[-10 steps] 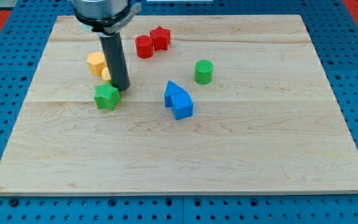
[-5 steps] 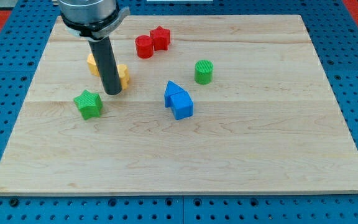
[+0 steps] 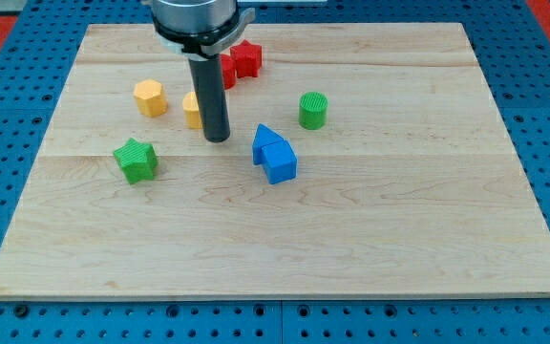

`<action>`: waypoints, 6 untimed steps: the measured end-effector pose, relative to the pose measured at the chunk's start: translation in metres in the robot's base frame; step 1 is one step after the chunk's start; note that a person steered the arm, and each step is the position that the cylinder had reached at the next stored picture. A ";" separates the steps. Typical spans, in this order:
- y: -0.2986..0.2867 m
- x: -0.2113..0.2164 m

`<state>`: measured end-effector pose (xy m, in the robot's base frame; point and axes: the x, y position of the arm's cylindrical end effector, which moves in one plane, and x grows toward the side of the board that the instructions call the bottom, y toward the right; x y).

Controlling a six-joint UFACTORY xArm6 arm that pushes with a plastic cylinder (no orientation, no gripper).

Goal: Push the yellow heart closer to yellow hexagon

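Observation:
The yellow hexagon [image 3: 149, 97] lies at the upper left of the wooden board [image 3: 399, 220]. The yellow heart [image 3: 192, 109] lies a short way to its right, apart from it and partly hidden behind my rod. My tip [image 3: 217, 139] rests on the board just to the lower right of the heart, touching or nearly touching it, and left of the blue blocks.
A green star [image 3: 137, 160] lies below the hexagon. A red cylinder [image 3: 225, 73] and red star [image 3: 246, 58] sit behind the rod near the top. A green cylinder [image 3: 313, 110] is at the right. Two blue blocks [image 3: 274, 154] sit together at the centre.
My tip moved left, pushing the green star down and left, then swung right past the yellow heart. The heart, partly hidden earlier, now shows left of the rod. The hexagon is uncovered.

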<state>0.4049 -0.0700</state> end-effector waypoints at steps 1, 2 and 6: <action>0.007 -0.015; 0.003 -0.020; -0.042 -0.031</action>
